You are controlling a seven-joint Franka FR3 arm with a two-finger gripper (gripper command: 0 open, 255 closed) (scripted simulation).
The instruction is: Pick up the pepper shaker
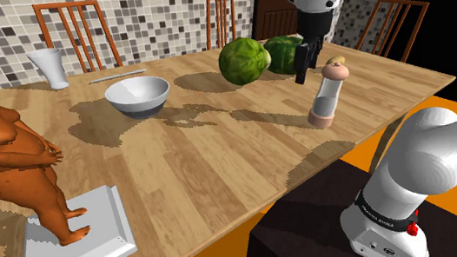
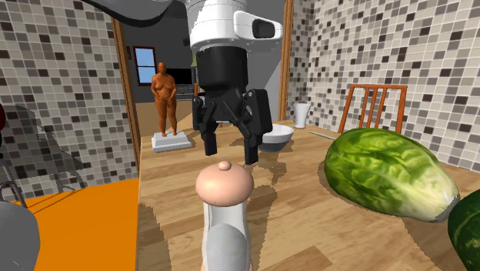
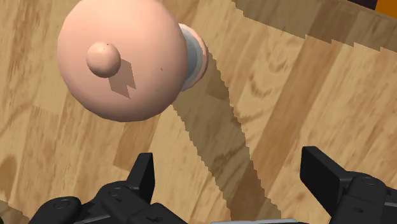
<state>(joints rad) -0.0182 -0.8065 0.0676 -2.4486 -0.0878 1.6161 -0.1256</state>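
The pepper shaker (image 1: 325,94) stands upright on the wooden table, with a pale pink rounded cap, a small knob on top and a grey body. In the second exterior view the shaker (image 2: 224,208) rises close to the camera. My black gripper (image 1: 302,66) hangs open above the table, just beside and a little above the shaker's cap, towards the green cabbage-like head and the watermelon. From the second exterior view the gripper (image 2: 229,149) hovers just behind the cap, fingers apart, nothing between them. In the wrist view the cap (image 3: 121,60) lies ahead of the open fingers (image 3: 143,176), off to one side.
A green cabbage-like head and a small watermelon lie just beyond the gripper. A white bowl (image 1: 138,95), a white cup (image 1: 50,68) and a thin utensil (image 1: 116,76) sit further along the table. An orange figurine (image 1: 5,142) stands on a white base. Chairs (image 1: 72,30) line the far side.
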